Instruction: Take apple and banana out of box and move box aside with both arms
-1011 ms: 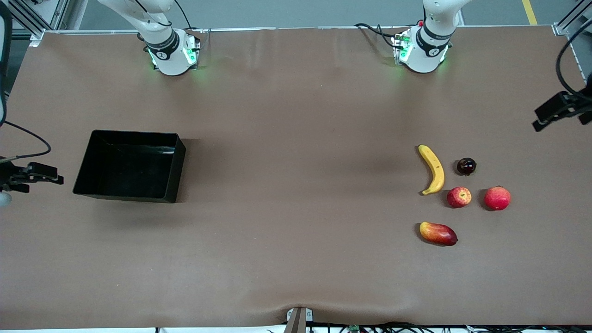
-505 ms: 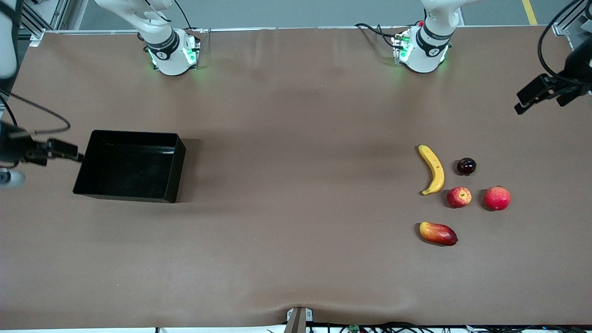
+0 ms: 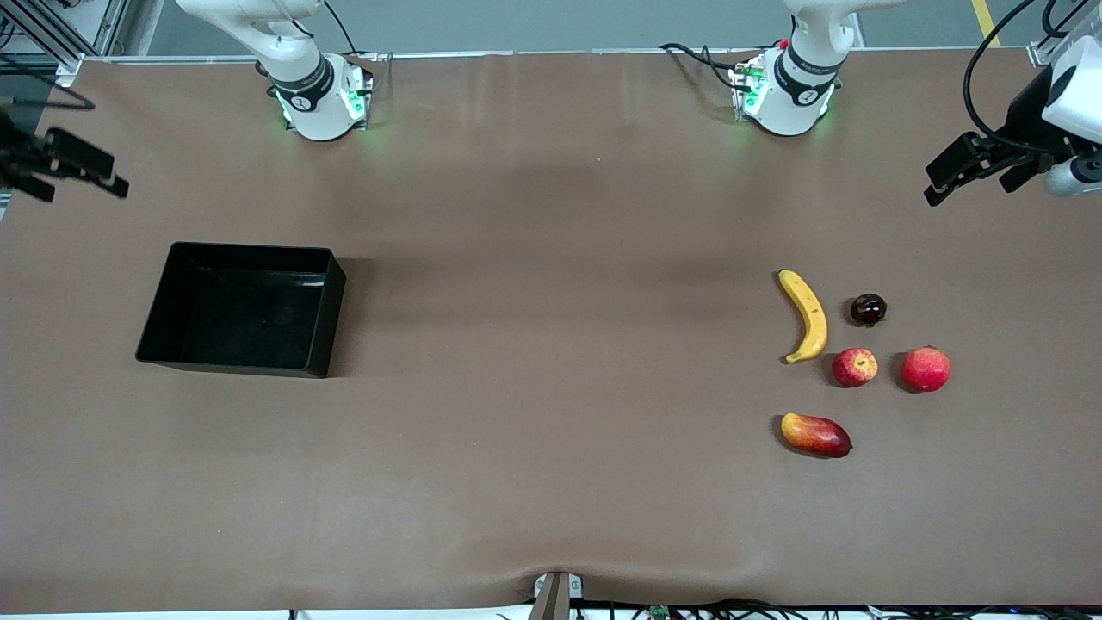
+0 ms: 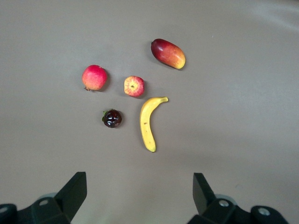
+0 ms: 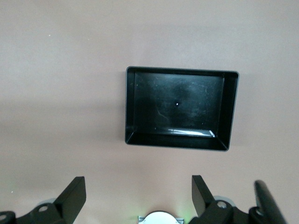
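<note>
The yellow banana [image 3: 807, 317] and the small red apple [image 3: 854, 367] with yellow patches lie side by side on the table at the left arm's end. They also show in the left wrist view, banana [image 4: 147, 122] and apple [image 4: 134, 86]. The black box [image 3: 248, 250] stands empty at the right arm's end and shows in the right wrist view [image 5: 177, 142]. My left gripper [image 3: 960, 176] hangs high over the table edge, up from the fruits, open and empty [image 4: 138, 191]. My right gripper [image 3: 82, 176] hangs high near the table edge beside the box, open and empty [image 5: 138, 193].
A red-yellow mango [image 3: 815, 434] lies nearer the front camera than the apple. A larger red round fruit [image 3: 925, 368] lies beside the apple. A small dark round fruit [image 3: 868, 309] lies beside the banana. The wide brown table stretches between box and fruits.
Both grippers have moved toward the robots' side of the table. The right gripper has left the box's side; the left has come in over the table edge. Box and fruits have not moved.
</note>
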### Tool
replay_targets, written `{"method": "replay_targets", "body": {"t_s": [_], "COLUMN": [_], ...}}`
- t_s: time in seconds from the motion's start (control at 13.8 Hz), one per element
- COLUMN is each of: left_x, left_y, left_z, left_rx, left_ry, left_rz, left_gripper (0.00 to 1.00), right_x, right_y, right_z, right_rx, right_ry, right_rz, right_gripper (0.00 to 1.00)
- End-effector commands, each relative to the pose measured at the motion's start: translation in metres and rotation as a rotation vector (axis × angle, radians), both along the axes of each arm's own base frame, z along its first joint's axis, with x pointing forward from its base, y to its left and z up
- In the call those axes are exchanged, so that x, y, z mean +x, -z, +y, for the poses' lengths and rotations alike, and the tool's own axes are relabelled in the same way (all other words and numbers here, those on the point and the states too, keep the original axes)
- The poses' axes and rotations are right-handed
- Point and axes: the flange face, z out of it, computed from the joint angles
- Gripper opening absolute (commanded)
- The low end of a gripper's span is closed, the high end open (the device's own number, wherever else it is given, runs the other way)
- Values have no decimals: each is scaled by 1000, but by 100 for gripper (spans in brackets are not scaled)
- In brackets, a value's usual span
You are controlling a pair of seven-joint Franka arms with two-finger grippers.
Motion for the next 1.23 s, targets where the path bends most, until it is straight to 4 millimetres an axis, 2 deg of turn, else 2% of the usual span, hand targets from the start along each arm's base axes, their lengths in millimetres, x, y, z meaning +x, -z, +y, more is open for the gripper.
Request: {"method": "replay_targets", "body": {"t_s": [0.0, 0.14, 0.36, 0.58, 0.87, 1.16], "left_x": [-8, -4, 7, 8, 9, 10], "left_y": [-14, -14, -27, -27, -24, -21], "left_z": [0, 5, 16, 14, 14, 22], "left_rx": [23, 23, 30, 93, 79, 77], "left_ry": [11, 15, 31, 47, 57, 46], "left_rz": [-39, -35, -39, -5, 8, 18], "left_gripper": [100, 100, 100, 100, 100, 100], "right_x": [-16, -18, -5, -5, -5, -3], "right_y": [-2, -2, -4, -3, -2, -3], "right_z": [-3, -12, -17, -10, 0, 0], "right_rx": [-5, -4, -13, -53, -53, -51], "right_ry": [17, 4, 10, -5, -25, -54], "right_rz": [3, 5, -15, -11, -11, -30], "right_gripper": [100, 100, 100, 100, 100, 100]}}
